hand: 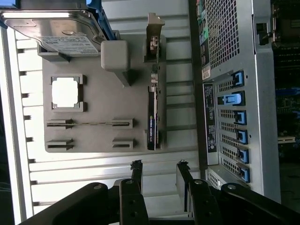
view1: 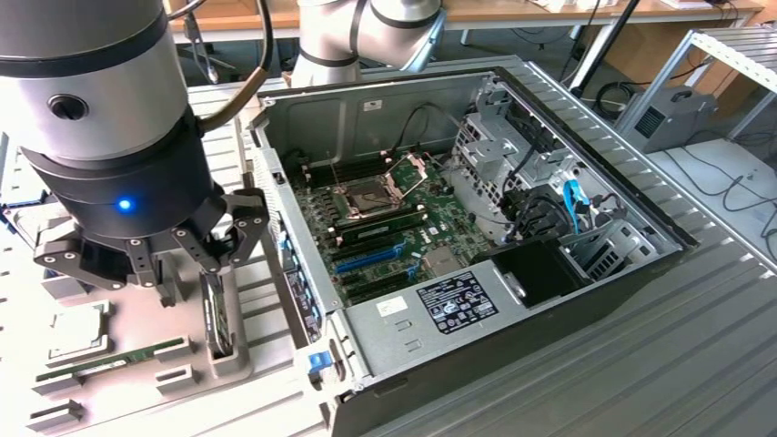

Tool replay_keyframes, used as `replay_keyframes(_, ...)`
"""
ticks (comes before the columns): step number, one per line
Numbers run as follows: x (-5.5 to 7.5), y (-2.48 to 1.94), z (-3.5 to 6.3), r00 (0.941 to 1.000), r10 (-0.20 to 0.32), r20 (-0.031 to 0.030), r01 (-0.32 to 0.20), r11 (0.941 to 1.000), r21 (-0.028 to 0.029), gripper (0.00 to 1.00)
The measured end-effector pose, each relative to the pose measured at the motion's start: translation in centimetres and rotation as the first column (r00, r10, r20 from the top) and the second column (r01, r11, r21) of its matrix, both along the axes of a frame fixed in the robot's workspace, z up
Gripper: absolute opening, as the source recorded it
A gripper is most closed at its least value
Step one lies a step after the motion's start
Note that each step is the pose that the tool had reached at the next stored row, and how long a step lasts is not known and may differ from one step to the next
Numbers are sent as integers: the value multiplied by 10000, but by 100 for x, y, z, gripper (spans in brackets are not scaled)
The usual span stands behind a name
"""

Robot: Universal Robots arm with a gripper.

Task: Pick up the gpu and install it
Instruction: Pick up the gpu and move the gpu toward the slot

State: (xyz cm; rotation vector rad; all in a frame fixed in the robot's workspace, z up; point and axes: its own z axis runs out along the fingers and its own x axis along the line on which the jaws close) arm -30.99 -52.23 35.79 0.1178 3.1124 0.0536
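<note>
On the exterior view's left I see the grey fixture plate [hand: 93,103] with the processor chip [view1: 75,330] and the green memory stick [view1: 116,358] standing on edge in its holders. Just beside them the gpu [view1: 220,319] stands on edge in its slotted holder. My gripper [hand: 159,165] hangs over that card with its jaws partly open and empty, clear of it in the wrist view. Toward the exterior view's right, the computer case [view1: 425,305] lies open with its motherboard [view1: 401,228] exposed.
</note>
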Motion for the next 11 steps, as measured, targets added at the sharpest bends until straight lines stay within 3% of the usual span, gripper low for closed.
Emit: replay_keyframes(11,-1,0,-38,10000,0,0,0,10000,0,42)
